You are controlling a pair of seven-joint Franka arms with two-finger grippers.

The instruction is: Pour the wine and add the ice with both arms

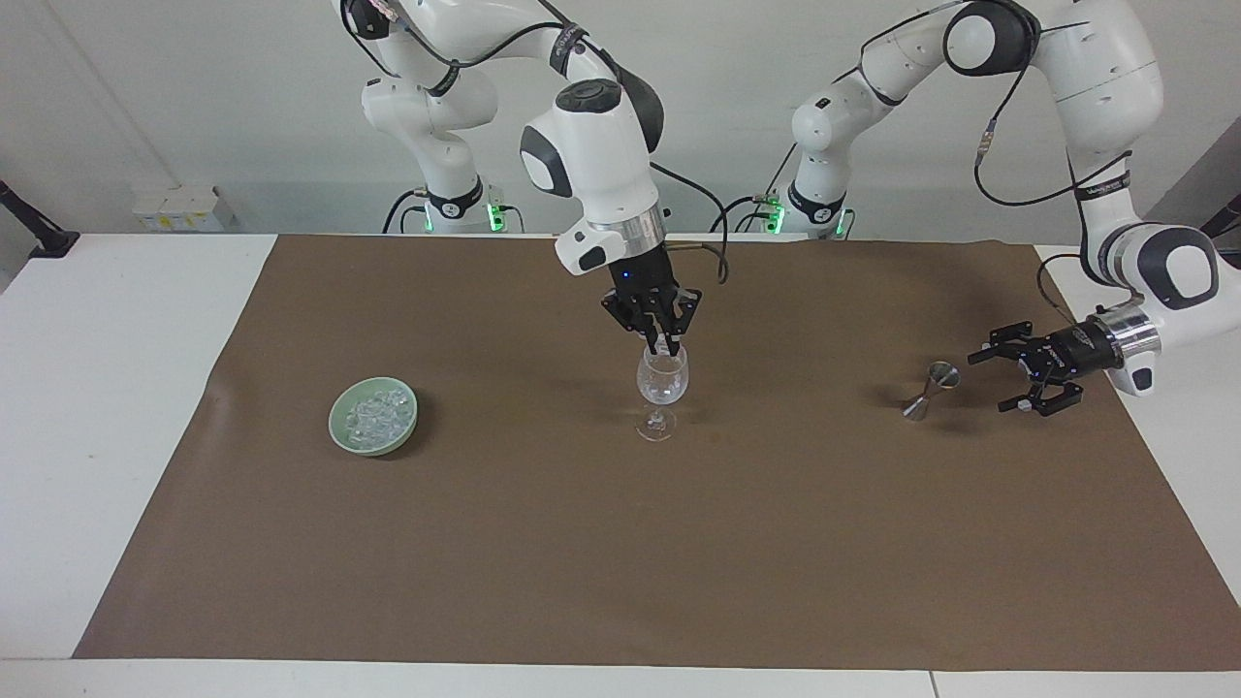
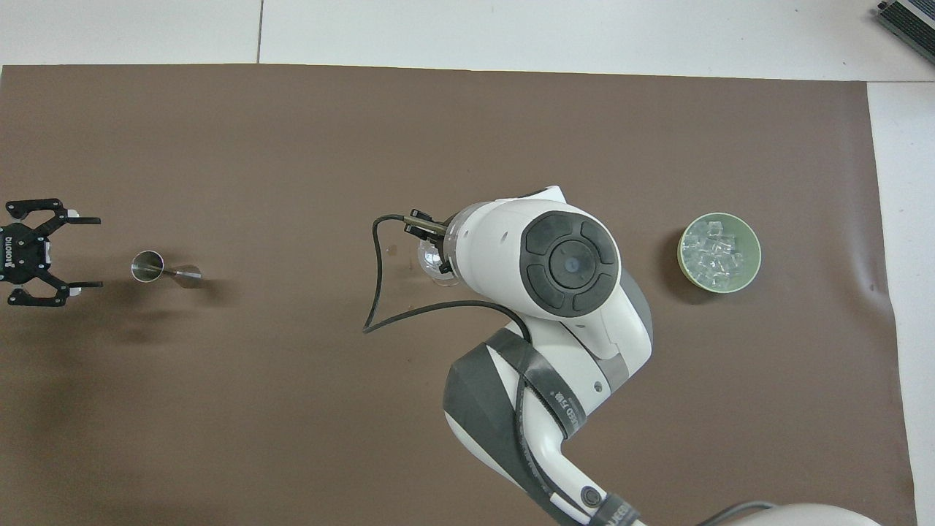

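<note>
A clear wine glass (image 1: pixel 662 388) stands upright mid-mat; in the overhead view (image 2: pixel 431 264) the right wrist mostly covers it. My right gripper (image 1: pixel 667 343) hangs just over its rim, fingers drawn together on a small whitish ice chunk. The ice (image 1: pixel 378 412) lies heaped in a pale green bowl (image 1: pixel 339 427) toward the right arm's end, and both show in the overhead view, ice (image 2: pixel 712 252) and bowl (image 2: pixel 752 241). My left gripper (image 1: pixel 989 383) is open and empty well above the mat, a short gap from a small steel jigger (image 1: pixel 929 390); the overhead view shows the gripper (image 2: pixel 95 252) and jigger (image 2: pixel 150 267).
A brown mat (image 1: pixel 620 562) covers most of the white table (image 1: pixel 116 407). The right arm's black cable (image 2: pixel 376 292) loops above the mat beside the glass. Bare mat lies between glass and jigger.
</note>
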